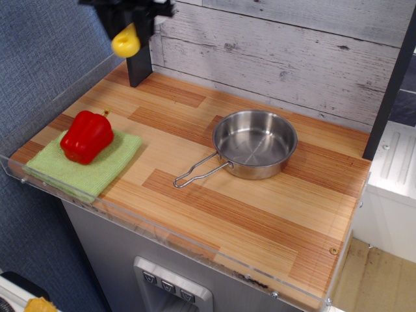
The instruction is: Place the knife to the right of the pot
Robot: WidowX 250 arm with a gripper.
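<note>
Nearest, along the front edge of the wooden tabletop [214, 214], a clear plastic lip [169, 237], likely there to stop things sliding off; below it, a grey panel with three small buttons [168, 286], markings too small to read

At near left, a green cloth [88, 170] lying flat with a red toy pepper [86, 135] resting on it, clear of the working path

Around the middle, the pot [255, 143] sitting upright and empty, wire handle [198, 173] folded out toward the near left; bare wood to its right, plainly enough room there for the drop

Far left, at the top edge of the view, the hand [127, 16] raised well above the tabletop, closed on the knife [126, 43]; only the yellow handle end showing below the fingers, blade hidden

Held that high probably to clear the pot rim on the way across to the right side

No brand, label or legible writing anywhere
</note>
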